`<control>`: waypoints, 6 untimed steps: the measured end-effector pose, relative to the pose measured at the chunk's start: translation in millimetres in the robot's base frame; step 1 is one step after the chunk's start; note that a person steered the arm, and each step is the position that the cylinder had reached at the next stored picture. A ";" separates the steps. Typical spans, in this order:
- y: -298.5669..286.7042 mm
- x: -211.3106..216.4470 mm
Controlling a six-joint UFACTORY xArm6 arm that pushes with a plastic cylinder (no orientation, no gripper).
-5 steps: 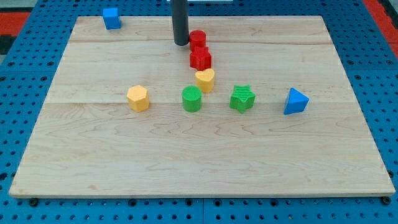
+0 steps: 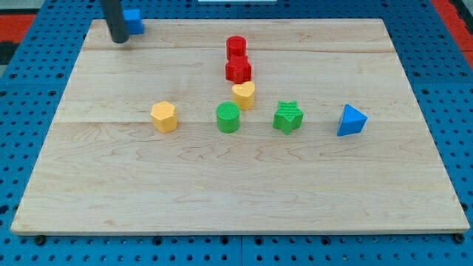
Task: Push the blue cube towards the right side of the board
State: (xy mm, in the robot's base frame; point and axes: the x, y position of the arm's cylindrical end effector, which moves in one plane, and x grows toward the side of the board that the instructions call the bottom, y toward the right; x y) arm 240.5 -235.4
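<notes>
My tip [image 2: 118, 41] sits at the view's top left corner of the counter [image 2: 222, 192], just beside the blue cube [image 2: 134, 21], on its left and slightly toward the view's bottom; I cannot tell whether it is touching. I carry no claw, only a plain rod, so there is nothing to spread or press together.

The blue cube lies at the far left of the top edge, well apart from the right side, so I judge the push as not yet made: only the approach is done. What is left is the whole travel across the top of the board.

Along that way stands the red cylinder [image 2: 236, 46], touching the red star-like block [image 2: 238, 70] below it. Lower down lie the yellow heart [image 2: 243, 94], yellow hexagonal block [image 2: 164, 116], green cylinder [image 2: 228, 117], green star [image 2: 288, 117] and blue triangular block [image 2: 352, 120], all clear of the cube's row
</notes>
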 end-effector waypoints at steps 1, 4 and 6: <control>-25.6 -32.1; 26.4 -48.8; 80.2 -48.8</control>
